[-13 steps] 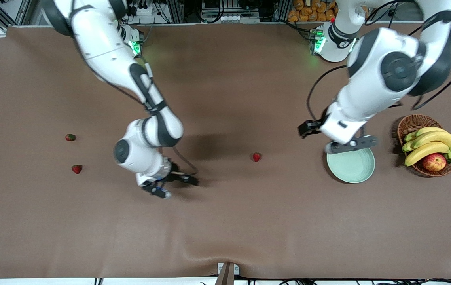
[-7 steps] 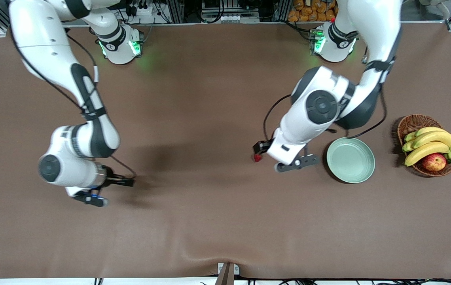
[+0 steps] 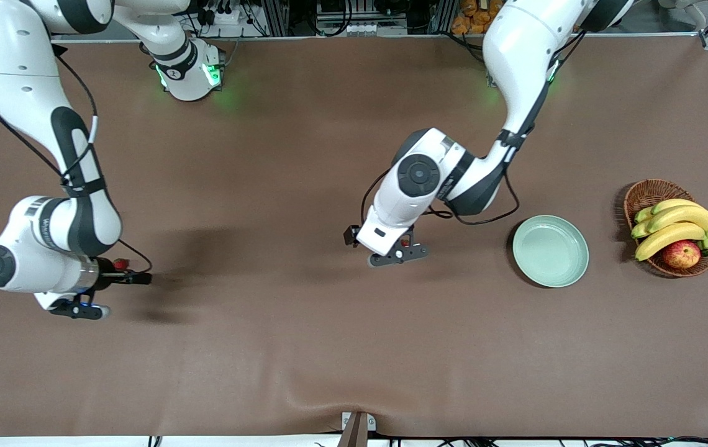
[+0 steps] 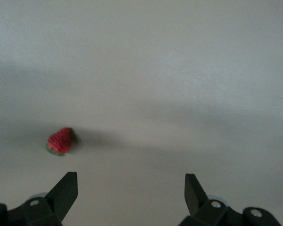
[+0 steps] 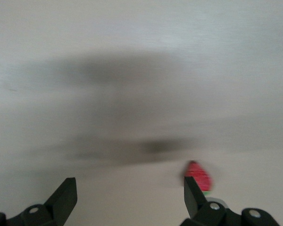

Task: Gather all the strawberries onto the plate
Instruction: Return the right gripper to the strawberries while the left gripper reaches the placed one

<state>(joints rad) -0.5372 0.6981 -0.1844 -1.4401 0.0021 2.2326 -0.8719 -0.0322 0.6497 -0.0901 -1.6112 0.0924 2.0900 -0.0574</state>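
Note:
The mint-green plate (image 3: 551, 251) lies empty toward the left arm's end of the table. My left gripper (image 3: 399, 253) hovers open over the table's middle, beside one strawberry (image 4: 60, 141) that its hand mostly hides in the front view; the gripper (image 4: 131, 188) holds nothing. My right gripper (image 3: 81, 307) hovers open and empty toward the right arm's end, by a second strawberry (image 3: 120, 264). In the right wrist view that berry (image 5: 198, 176) sits close beside one finger of the gripper (image 5: 129, 190). The third strawberry is hidden under the right arm.
A brown wicker basket (image 3: 647, 194) with bananas (image 3: 677, 223) and a red-yellow apple (image 3: 681, 254) stands beside the plate at the left arm's end. The brown cloth has a wrinkle near the front edge (image 3: 304, 397).
Both arms swung toward the right arm's end: the left gripper went from over the plate to the middle strawberry, the right gripper from mid-table to the strawberries there. One berry became hidden.

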